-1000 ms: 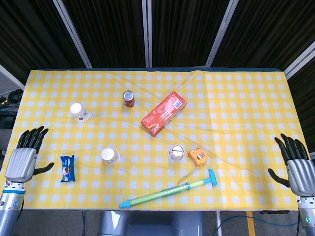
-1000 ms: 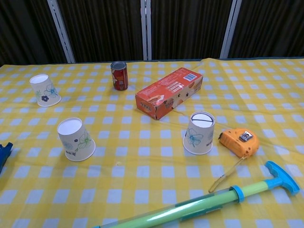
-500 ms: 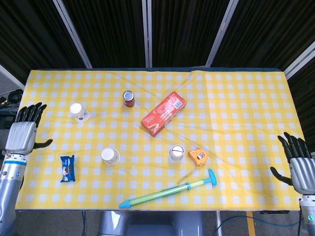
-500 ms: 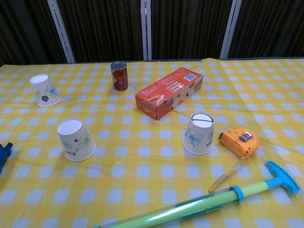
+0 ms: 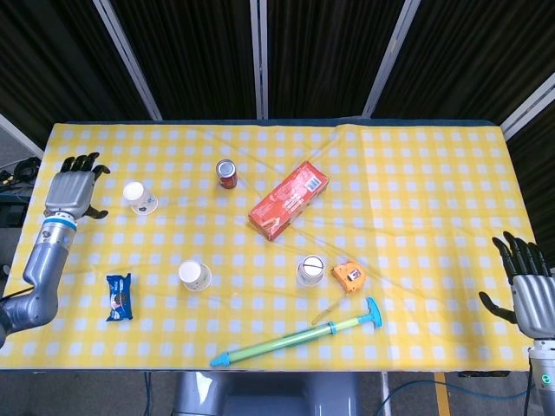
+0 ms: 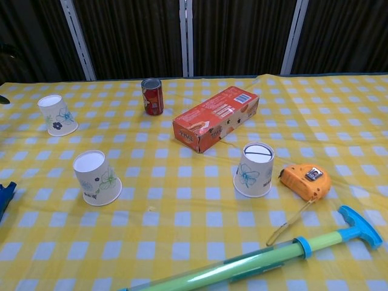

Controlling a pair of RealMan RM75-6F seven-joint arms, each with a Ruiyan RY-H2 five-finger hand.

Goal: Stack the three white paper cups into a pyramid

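Three white paper cups with flower prints stand upside down on the yellow checked table, all apart from each other. One cup is at the far left, one cup is nearer the front left, and one cup stands beside the tape measure. My left hand hovers open just left of the far-left cup, not touching it. Open with fingers spread, my right hand is off the table's right front corner. Only the tip of my left hand shows in the chest view.
A red can and a red carton lie mid-table. An orange tape measure, a green-blue pump toy and a blue snack packet lie along the front.
My left hand has moved away from the front left edge toward the far-left cup. My right hand has drifted slightly down and right. The cups have not moved.
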